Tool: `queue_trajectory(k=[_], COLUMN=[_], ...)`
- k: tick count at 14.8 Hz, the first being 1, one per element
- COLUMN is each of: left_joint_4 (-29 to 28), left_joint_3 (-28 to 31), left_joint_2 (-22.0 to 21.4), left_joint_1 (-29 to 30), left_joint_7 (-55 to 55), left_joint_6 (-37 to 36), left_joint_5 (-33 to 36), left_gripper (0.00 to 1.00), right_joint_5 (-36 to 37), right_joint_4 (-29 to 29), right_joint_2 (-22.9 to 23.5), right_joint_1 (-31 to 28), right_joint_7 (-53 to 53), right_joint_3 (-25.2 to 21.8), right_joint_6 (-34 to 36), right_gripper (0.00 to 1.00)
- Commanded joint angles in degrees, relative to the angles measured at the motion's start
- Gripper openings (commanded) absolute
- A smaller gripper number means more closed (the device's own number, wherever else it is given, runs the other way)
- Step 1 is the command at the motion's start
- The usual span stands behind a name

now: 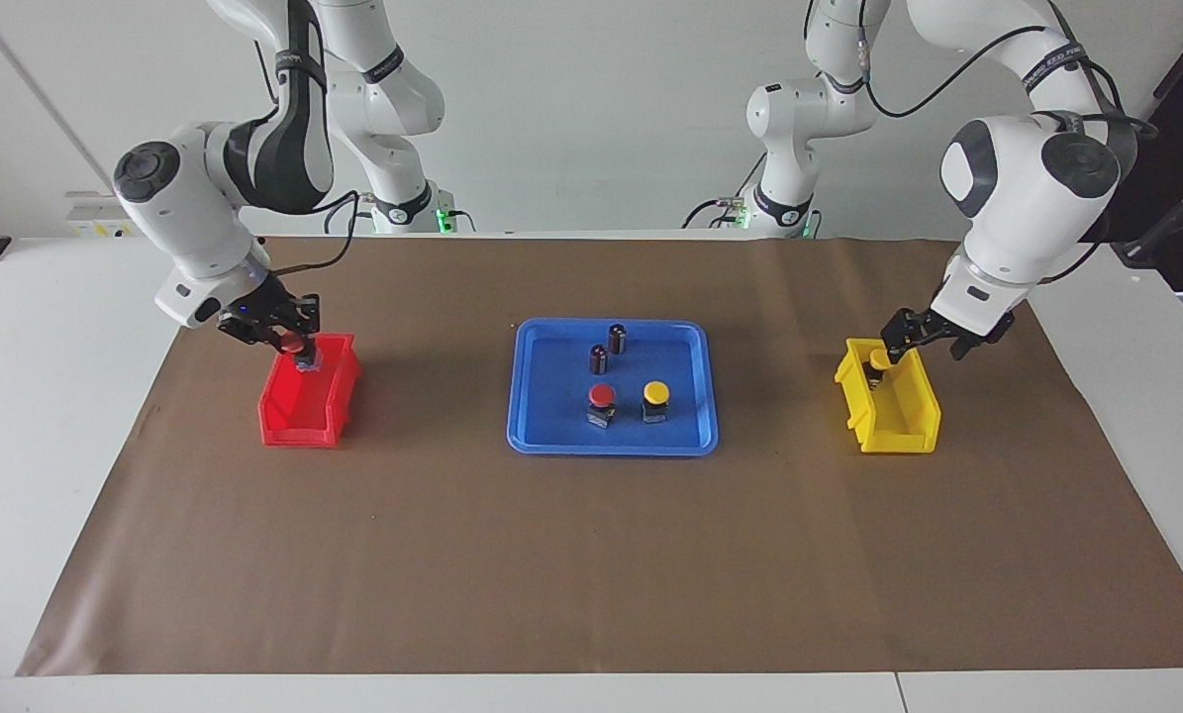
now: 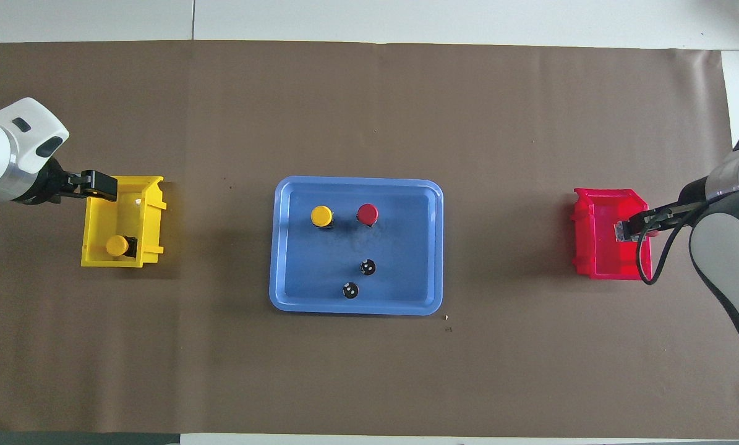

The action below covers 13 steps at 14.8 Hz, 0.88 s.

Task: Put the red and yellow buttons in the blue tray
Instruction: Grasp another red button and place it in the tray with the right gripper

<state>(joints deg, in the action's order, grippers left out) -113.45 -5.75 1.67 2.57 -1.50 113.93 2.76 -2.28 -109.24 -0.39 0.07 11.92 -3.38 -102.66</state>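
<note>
The blue tray (image 1: 551, 441) (image 2: 277, 247) lies mid-table. In it stand a red button (image 1: 601, 396) (image 2: 367, 214) and a yellow button (image 1: 656, 393) (image 2: 321, 216), side by side in the part farther from the robots. My right gripper (image 1: 292, 345) (image 2: 638, 230) is shut on a second red button (image 1: 295, 346) and holds it just over the red bin (image 1: 299, 411) (image 2: 598, 259). A second yellow button (image 1: 878, 358) (image 2: 117, 245) sits in the yellow bin (image 1: 903, 416) (image 2: 97, 228). My left gripper (image 1: 898, 337) (image 2: 100, 185) hangs over that bin.
Two dark cylinders with silvery tops (image 1: 617, 337) (image 1: 599, 357) (image 2: 367, 267) (image 2: 350, 290) stand in the tray, nearer to the robots than the buttons. The red bin is toward the right arm's end of the table, the yellow bin toward the left arm's. Brown paper covers the table.
</note>
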Motion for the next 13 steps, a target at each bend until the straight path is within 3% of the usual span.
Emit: queue_trajectory(k=[1,5,7,13], left_joint_4=[-6.1,-9.9,-10.3,-13.8], left_joint_3=[-0.7,-0.7,-0.7,-0.7], left_joint_2=[-2.6,-2.2,-2.0,-2.5], left_joint_1=[1.3,1.4,1.6,2.5], left_joint_7=[-0.1,-0.1,0.0,0.6], left_joint_6=[4.0,8.4,8.6,10.4], left_joint_5=[0.5,0.5,0.5,0.5], left_gripper=[0.83,0.75,0.7,0.7], right_joint_5=[-1.1,-1.4,-1.4,-1.5], right_joint_4=[10.7,3.7,3.5,1.2], right_joint_2=[7.4,10.1,12.7,16.3], right_joint_1=[9.6,23.6,25.2,28.5], right_joint_7=[-14.8,-35.1,-37.9,-39.3], right_joint_3=[0.4,0.4,0.4,0.5], right_joint_6=[3.4,-16.6,-19.3,-27.5], right_gripper=[0.25,0.25,0.25,0.25])
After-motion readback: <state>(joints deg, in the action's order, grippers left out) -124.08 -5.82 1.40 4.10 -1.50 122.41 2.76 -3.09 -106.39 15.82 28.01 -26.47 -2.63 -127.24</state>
